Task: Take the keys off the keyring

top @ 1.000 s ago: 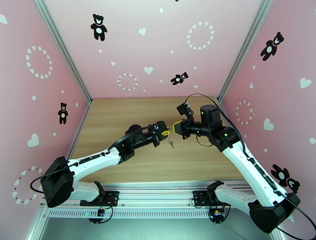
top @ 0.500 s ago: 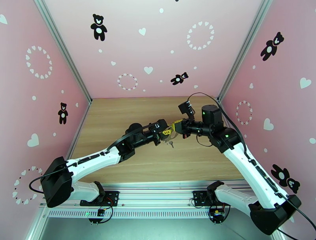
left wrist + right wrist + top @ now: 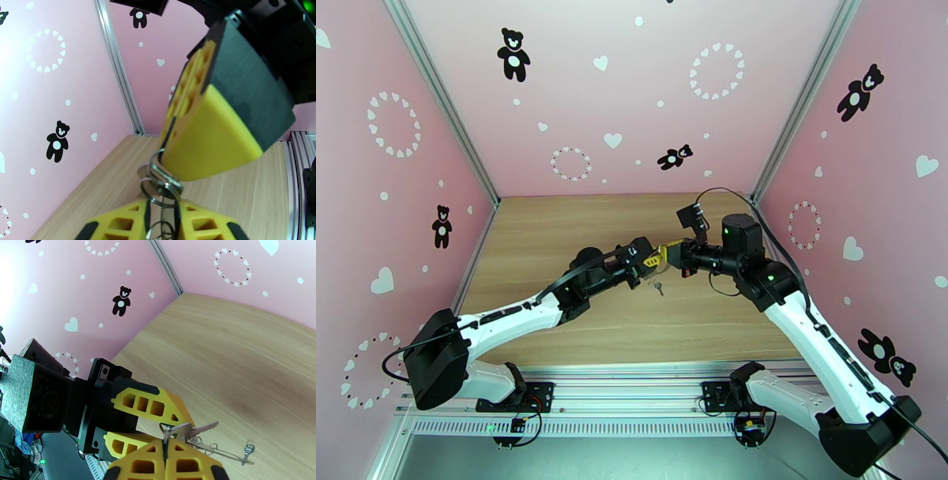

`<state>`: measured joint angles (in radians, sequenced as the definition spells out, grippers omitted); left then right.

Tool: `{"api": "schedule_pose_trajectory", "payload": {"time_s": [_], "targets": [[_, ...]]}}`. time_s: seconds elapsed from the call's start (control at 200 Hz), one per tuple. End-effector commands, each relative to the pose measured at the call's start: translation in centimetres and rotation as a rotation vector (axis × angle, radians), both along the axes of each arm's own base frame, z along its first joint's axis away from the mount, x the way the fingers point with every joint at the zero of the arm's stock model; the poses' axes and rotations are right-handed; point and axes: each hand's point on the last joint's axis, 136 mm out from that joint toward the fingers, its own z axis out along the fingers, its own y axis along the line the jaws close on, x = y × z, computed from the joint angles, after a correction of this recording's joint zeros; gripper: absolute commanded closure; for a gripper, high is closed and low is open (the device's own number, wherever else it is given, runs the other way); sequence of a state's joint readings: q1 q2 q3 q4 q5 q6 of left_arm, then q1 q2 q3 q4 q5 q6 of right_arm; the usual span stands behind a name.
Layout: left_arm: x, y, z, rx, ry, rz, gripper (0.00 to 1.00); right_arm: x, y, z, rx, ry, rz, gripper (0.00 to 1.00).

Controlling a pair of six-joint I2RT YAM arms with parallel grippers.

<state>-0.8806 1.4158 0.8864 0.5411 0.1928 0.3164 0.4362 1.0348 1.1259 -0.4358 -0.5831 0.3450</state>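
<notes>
The left gripper (image 3: pixel 162 216) is partly open around the keyring, and the right gripper (image 3: pixel 164 450) pinches it tight. One key (image 3: pixel 658 287) lies loose on the table (image 3: pixel 553 237), just below them.

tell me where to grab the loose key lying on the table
Take the loose key by its head, the wider end, pinching across it from straight above. It lies flat on the table, so a sideways approach would likely just push it along the wood.
</notes>
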Motion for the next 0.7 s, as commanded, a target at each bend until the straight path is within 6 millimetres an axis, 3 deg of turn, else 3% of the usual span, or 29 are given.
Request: {"api": "schedule_pose_trajectory", "payload": {"time_s": [0.0, 0.285, 0.696], "targets": [[0.2, -0.1, 1.3, -0.051, -0.02, 0.016, 0.77, 0.1, -0.3, 0.8, 0.023, -0.035, -0.022, 1.0], [-0.3, 0.3, 1.5, -0.06, -0.016, 0.01, 0.87, 0.1, -0.8, 0.5, -0.02, -0.059, -0.035, 1.0], [-2.1, 0.2, 0.6, 0.058, 0.031, -0.077, 0.91, -0.8, -1.3, 1.1, -0.164, -0.234, 0.054, 1.0]]}}
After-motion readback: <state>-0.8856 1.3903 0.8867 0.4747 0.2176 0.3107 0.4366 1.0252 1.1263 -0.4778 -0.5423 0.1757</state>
